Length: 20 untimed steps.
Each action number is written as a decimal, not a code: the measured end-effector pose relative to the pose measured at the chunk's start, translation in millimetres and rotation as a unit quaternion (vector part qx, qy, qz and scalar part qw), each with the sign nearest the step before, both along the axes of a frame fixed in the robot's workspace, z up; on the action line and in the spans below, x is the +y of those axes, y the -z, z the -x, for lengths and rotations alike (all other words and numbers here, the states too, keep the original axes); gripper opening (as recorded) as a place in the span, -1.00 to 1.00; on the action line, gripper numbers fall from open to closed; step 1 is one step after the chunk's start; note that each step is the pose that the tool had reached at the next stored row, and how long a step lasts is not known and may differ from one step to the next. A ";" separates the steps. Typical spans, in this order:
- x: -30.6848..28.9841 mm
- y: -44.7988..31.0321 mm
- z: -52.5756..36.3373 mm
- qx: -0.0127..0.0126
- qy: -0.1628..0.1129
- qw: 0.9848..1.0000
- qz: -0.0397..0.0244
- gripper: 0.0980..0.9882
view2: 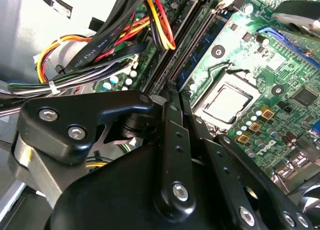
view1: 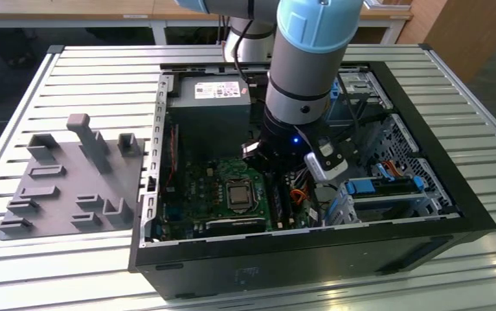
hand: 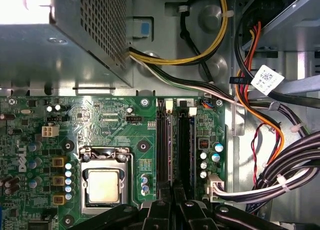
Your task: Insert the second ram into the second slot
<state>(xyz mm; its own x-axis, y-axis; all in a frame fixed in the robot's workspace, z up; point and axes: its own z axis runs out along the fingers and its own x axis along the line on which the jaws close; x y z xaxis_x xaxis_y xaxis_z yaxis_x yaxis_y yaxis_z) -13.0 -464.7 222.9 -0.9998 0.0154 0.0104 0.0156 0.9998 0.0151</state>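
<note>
- Exterior view first: the computer case (view1: 317, 265) was laid on its side, open face up, presumably so the arm could come straight down into it.
- The motherboard (hand: 115, 125) was left lying flat as a result, with the memory slots (hand: 184, 140) facing up beside the CPU socket (hand: 102, 185).
- The cable bundle (view2: 100, 45) was kept off to one side, so the slots weren't blocked.
- The gripper (view2: 169, 94) was seen low over the middle of the slots, fingers drawn together, probably to push a thin edge.
- The second ram (view2: 197, 55), a blue board, was found standing edge-up in a slot, running away from right under the fingertips. Whether it was pinched or just pressed on couldn't be told.
</note>
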 end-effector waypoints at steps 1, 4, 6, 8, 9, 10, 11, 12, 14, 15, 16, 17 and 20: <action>0.0 0.1 -0.1 0.000 0.000 1.000 0.000 -0.91; 0.0 0.6 -0.1 0.000 -0.001 1.000 0.000 -0.91; 0.0 1.0 -0.1 0.000 -0.001 1.000 0.000 -0.91; 0.0 1.5 -0.1 0.000 0.000 1.000 0.000 -0.91; 0.0 1.6 -0.1 0.000 -0.001 1.000 0.000 -0.91; 0.0 2.0 -0.1 0.000 -0.001 1.000 0.000 -0.91; 0.0 2.2 -0.1 0.000 -0.001 1.000 0.000 -0.91; 0.0 2.2 -0.1 0.000 -0.001 1.000 0.000 -0.91; 0.0 2.1 -0.1 0.000 0.000 1.000 0.000 -0.91; 0.0 2.2 0.0 0.000 0.001 1.000 0.000 -0.91; 0.0 2.2 0.0 0.000 0.001 1.000 0.000 -0.91; 0.0 2.2 0.1 0.000 0.002 1.000 0.000 -0.91; 0.0 2.4 0.5 0.000 0.002 1.000 0.000 -0.91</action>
